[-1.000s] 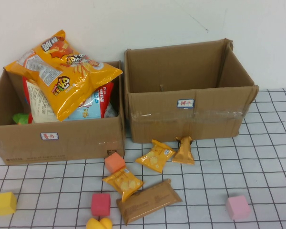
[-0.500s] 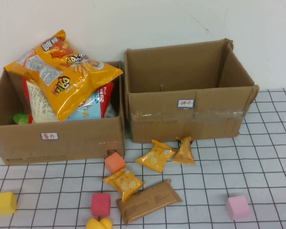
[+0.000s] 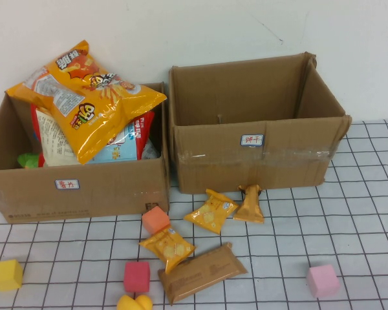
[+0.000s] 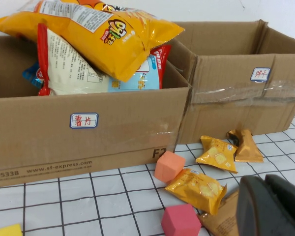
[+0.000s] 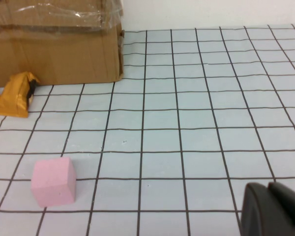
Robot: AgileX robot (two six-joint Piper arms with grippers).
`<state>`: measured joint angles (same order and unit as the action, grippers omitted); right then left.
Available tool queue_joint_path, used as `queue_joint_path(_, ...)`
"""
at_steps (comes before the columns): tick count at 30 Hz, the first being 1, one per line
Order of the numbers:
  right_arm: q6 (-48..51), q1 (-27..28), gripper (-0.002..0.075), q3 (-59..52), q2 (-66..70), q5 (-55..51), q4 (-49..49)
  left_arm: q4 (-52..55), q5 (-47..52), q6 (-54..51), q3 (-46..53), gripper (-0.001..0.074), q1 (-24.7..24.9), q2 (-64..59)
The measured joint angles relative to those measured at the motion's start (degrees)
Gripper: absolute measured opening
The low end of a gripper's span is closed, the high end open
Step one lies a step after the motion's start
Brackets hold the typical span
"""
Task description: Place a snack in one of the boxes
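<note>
Two open cardboard boxes stand at the back. The left box [image 3: 77, 187] is heaped with large chip bags [image 3: 84, 97]; the right box [image 3: 252, 161] looks empty. In front lie two small yellow snack packets [image 3: 211, 211] [image 3: 167, 246], a tan packet [image 3: 249, 205] and a long brown packet [image 3: 202, 272]. Neither gripper shows in the high view. My left gripper [image 4: 264, 182] is shut and empty, high up in front of the brown packet [image 4: 221, 221] near a yellow packet [image 4: 196, 189]. My right gripper [image 5: 268, 187] is shut and empty above bare table, right of the right box [image 5: 54, 54].
Foam cubes lie among the snacks: orange [image 3: 155, 220], red [image 3: 136, 276], yellow [image 3: 7, 274] at the front left, pink [image 3: 323, 280] at the front right, and a yellow shape [image 3: 134, 302] at the front edge. The table has a gridded white cloth.
</note>
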<state>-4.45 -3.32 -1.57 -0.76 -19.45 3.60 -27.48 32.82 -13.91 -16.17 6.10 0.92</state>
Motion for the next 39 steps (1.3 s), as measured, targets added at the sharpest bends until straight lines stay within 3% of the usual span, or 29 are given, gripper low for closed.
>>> queue_joint_path(16, 0.0, 0.0, -0.0001, 0.0, 0.0, 0.0, 0.0, 0.0, 0.0, -0.1, 0.1, -0.0001, 0.0, 0.0)
queue_joint_path(19, 0.0, 0.0, -0.0001, 0.0, 0.0, 0.0, 0.0, 4.6, -1.3, 0.0, 1.4, -0.0001, 0.0, 0.0)
queue_joint_path(24, 0.0, 0.0, -0.0001, 0.0, 0.0, 0.0, 0.0, 16.0, -11.9, 6.5, 8.5, -0.0001, -3.4, 0.0)
queue_joint_path(29, 0.0, 0.0, -0.0001, 0.0, 0.0, 0.0, 0.0, 20.2, -20.8, 11.4, 15.3, -0.0001, -7.2, 0.0)
queue_joint_path(39, 0.0, 0.0, -0.0001, 0.0, 0.0, -0.1, 0.0, 24.9, -14.8, 14.5, 17.7, -0.0001, -6.8, 0.0)
